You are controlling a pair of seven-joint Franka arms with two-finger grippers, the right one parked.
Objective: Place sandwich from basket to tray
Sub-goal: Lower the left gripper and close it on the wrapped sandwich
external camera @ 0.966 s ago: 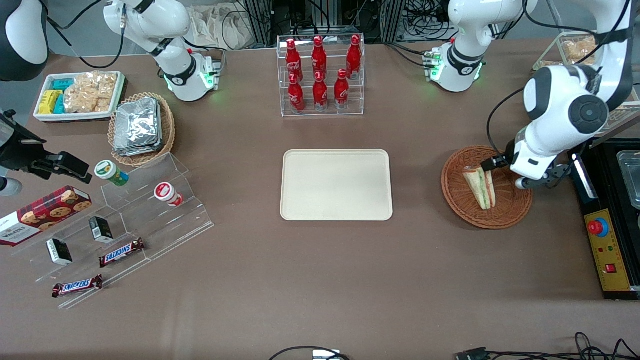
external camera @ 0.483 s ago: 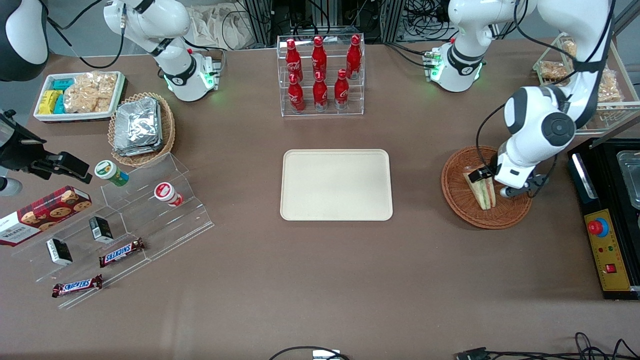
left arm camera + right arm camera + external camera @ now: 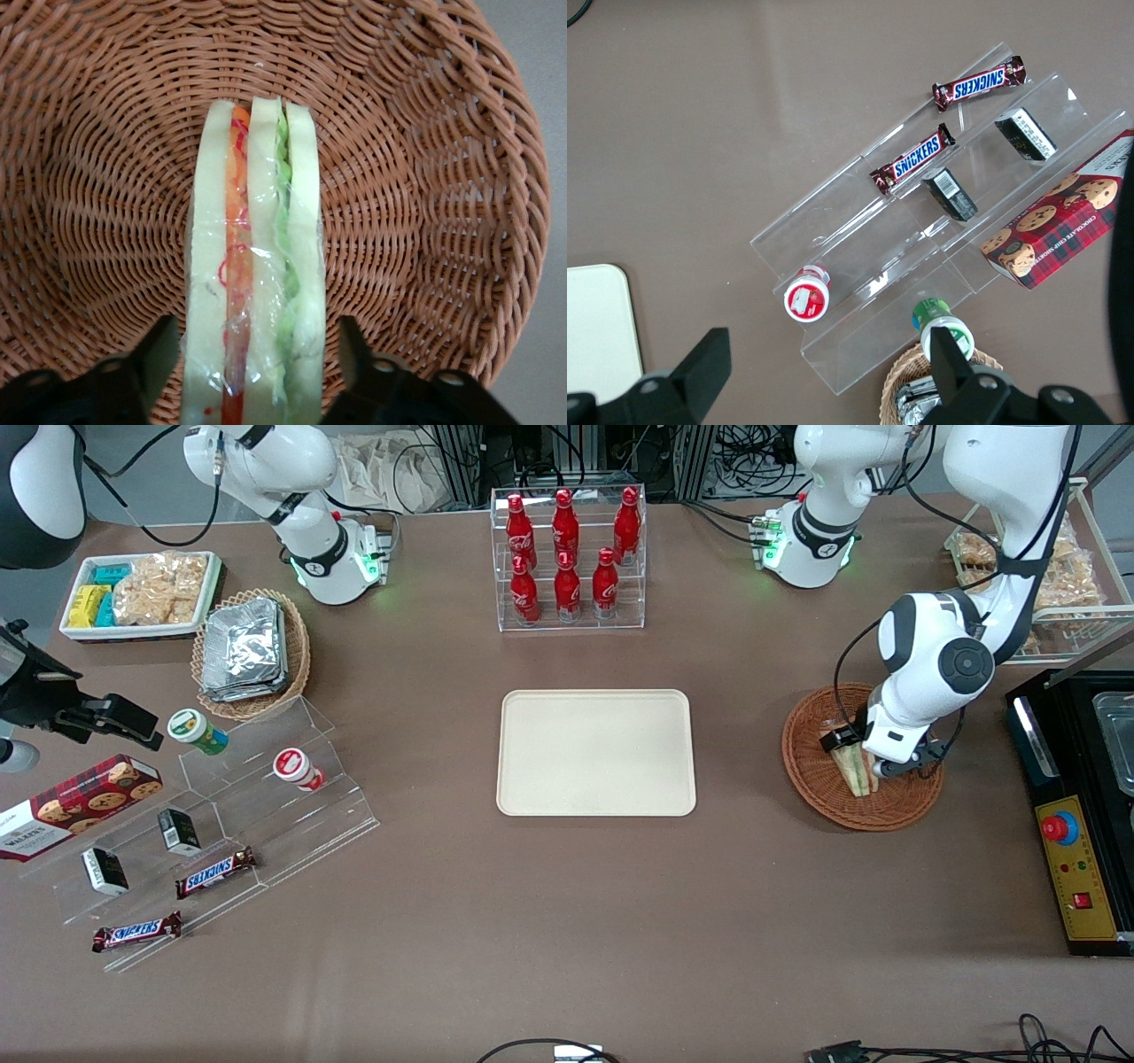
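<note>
The sandwich (image 3: 856,776), a plastic-wrapped wedge of white bread with an orange-red and a green filling layer, stands on edge in the round reddish-brown wicker basket (image 3: 811,779). My left gripper (image 3: 858,756) is down in the basket, open, with one black finger on each side of the sandwich. In the left wrist view the sandwich (image 3: 252,257) fills nearly all the gap between the fingers (image 3: 161,352), and basket (image 3: 425,177) weave surrounds it. The cream tray (image 3: 595,753) lies flat mid-table with nothing on it, beside the basket toward the parked arm's end.
A clear rack of red cola bottles (image 3: 567,558) stands farther from the camera than the tray. A black control box with a red button (image 3: 1076,859) sits at the working arm's end beside the basket. Above it is a wire rack of snack bags (image 3: 1050,576).
My gripper moved over the basket toward the tray's side and came down; its fingers now straddle the sandwich, which earlier lay mostly uncovered beside them.
</note>
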